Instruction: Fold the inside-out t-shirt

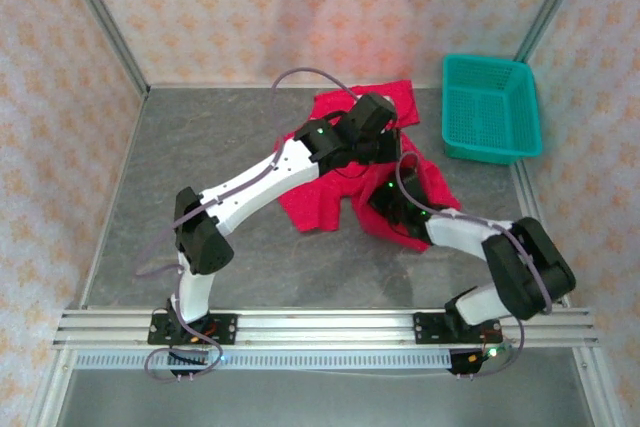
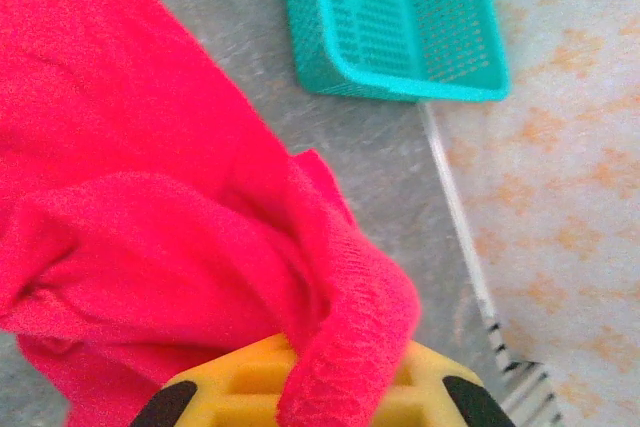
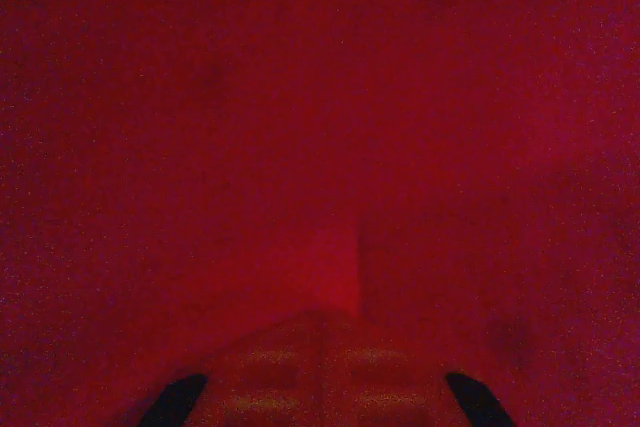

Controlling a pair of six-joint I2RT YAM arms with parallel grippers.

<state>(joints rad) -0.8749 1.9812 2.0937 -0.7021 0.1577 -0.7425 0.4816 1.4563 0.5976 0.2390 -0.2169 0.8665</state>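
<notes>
The inside-out t-shirt [image 1: 318, 203] lies crumpled, bright red, at the middle back of the table. My left gripper [image 1: 383, 145] reaches over its middle. In the left wrist view its yellow fingers [image 2: 235, 387] are shut on a raised fold of the t-shirt [image 2: 150, 197] that drapes over them. My right gripper [image 1: 386, 209] is buried in the shirt's near right part. In the right wrist view dark red cloth [image 3: 320, 127] covers everything, and the right gripper [image 3: 322, 342] has its fingers pressed together with a ridge of cloth rising from where they meet.
A teal mesh basket [image 1: 487, 60] stands at the back right corner, and its rim [image 2: 400, 87] lies just beyond the shirt in the left wrist view. Bare grey table [image 1: 200, 157] stretches to the left. Patterned walls enclose the back and sides.
</notes>
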